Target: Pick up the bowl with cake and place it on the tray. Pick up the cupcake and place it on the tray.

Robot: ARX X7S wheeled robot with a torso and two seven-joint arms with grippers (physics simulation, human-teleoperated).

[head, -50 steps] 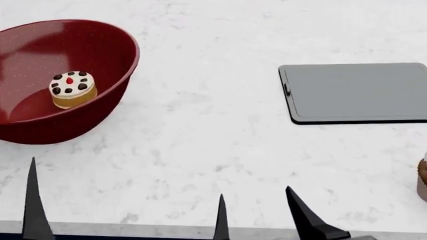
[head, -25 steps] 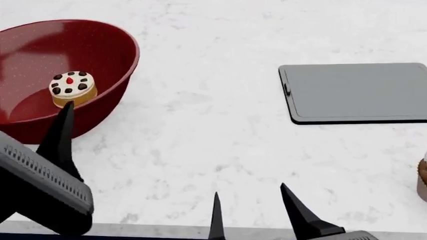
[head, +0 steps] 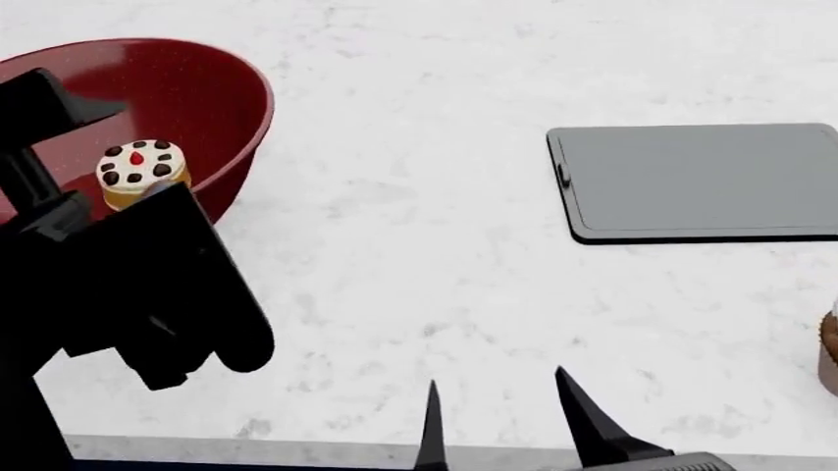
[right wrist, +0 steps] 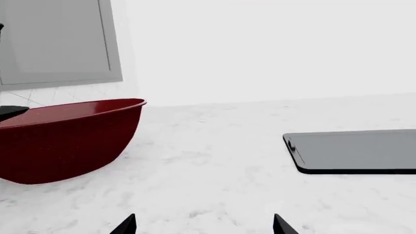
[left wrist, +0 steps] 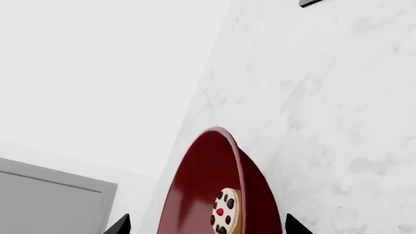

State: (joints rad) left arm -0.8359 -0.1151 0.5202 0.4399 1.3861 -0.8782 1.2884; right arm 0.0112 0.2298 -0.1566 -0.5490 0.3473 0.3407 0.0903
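The dark-red bowl [head: 216, 108] stands at the far left of the counter, and the small yellow cake [head: 141, 173] with white icing lies inside it. My left arm [head: 144, 294] covers the bowl's near side. In the left wrist view my left gripper [left wrist: 206, 228] is open, and the bowl [left wrist: 201, 180] and the cake [left wrist: 226, 217] show between its two tips. The dark grey tray [head: 707, 182] lies at the right, bare. Only a sliver of the cupcake [head: 829, 355] shows at the right edge. My right gripper [head: 497, 392] stands open over the counter's front, holding nothing.
The white marble counter [head: 419, 245] stretches between bowl and tray, and its front edge [head: 262, 446] runs along the bottom of the head view. A grey wall panel [right wrist: 58, 44] stands behind the bowl [right wrist: 65, 141]. The tray [right wrist: 357, 151] lies low to the right.
My left arm has come up from the lower left and forward over the bowl's near side, now hiding part of it. The right gripper has barely moved.
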